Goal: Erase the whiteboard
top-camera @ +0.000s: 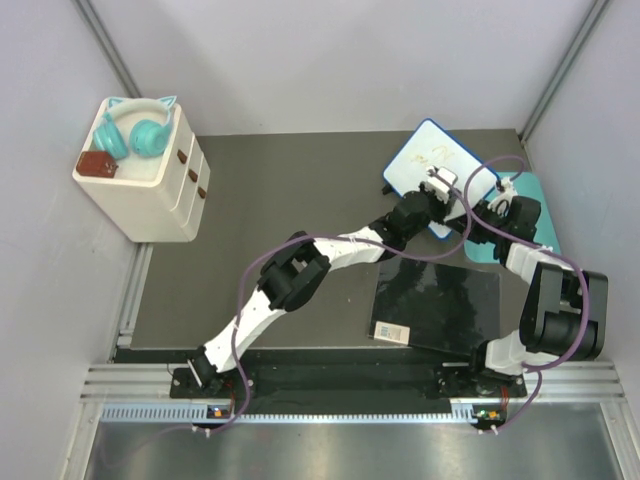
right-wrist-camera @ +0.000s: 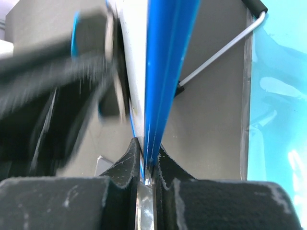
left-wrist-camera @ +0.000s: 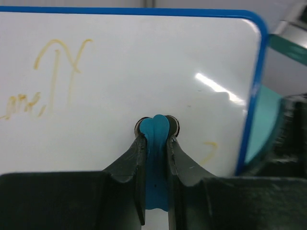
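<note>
Teal headphones [top-camera: 148, 136] atop drawer box [top-camera: 140, 205], whiteboard [top-camera: 422, 158] clamped

Overhead, everything is lit evenly and brightly, and shadows are kept soft. Pale reflections are picked up on the glossy black sheet [top-camera: 445, 295]. A glare streak is thrown across the whiteboard [left-wrist-camera: 144, 72], right of centre. In the right wrist view, a dark shape [right-wrist-camera: 57, 72] is badly smeared.

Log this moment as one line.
left gripper: shut on blue pad, tip at whiteboard | right gripper: shut on whiteboard edge | yellow scribbles: not yet erased
</note>
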`<state>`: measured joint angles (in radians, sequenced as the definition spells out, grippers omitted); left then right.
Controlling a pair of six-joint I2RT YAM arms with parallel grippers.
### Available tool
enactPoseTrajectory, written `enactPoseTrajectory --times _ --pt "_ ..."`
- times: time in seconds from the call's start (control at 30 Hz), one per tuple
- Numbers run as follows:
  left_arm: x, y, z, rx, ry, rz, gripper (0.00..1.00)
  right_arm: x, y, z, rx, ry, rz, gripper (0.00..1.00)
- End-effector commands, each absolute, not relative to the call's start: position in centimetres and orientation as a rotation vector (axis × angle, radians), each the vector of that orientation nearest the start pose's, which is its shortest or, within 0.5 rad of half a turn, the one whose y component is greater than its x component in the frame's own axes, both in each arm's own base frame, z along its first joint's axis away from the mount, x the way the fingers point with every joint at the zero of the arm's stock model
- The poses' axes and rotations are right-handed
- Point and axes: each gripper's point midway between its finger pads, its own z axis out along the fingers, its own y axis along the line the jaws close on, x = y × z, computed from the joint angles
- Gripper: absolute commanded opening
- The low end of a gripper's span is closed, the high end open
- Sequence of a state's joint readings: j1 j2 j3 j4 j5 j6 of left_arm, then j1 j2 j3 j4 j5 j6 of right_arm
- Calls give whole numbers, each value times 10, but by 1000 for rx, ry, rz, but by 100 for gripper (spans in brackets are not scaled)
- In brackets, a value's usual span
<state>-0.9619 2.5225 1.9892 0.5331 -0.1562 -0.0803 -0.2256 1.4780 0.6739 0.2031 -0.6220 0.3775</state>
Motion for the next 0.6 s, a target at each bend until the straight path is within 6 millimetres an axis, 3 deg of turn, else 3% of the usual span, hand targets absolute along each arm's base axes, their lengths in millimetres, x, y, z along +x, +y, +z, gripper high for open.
enactPoseTrajectory --times 0.0,0.13,0.23,0.27,0.3,0.37,0.4,0.47,0.5,0.57 --pt "324 -634 135 803 1515 -1021 0 356 42 74 207 2209 752 0" --pt "321 -637 131 806 1521 -995 0 357 42 74 205 2207 751 0" --pt "349 -629 120 737 1566 -851 0 356 42 75 203 2203 752 0" --pt "357 -626 107 729 1590 -810 0 356 42 75 202 2203 752 0" --pt "376 -620 115 676 1587 -755 0 356 42 74 202 2204 752 0" --pt "393 -612 100 655 1622 -679 0 356 42 75 203 2203 752 0" --pt "411 -603 106 600 1613 -620 0 355 42 75 204 2204 753 0" --pt "428 -592 94 555 1634 -544 0 355 42 75 206 2204 754 0" --pt "441 -586 100 522 1627 -518 0 355 42 75 206 2204 754 0" --pt "458 -571 85 465 1660 -425 0 356 42 75 205 2203 753 0"
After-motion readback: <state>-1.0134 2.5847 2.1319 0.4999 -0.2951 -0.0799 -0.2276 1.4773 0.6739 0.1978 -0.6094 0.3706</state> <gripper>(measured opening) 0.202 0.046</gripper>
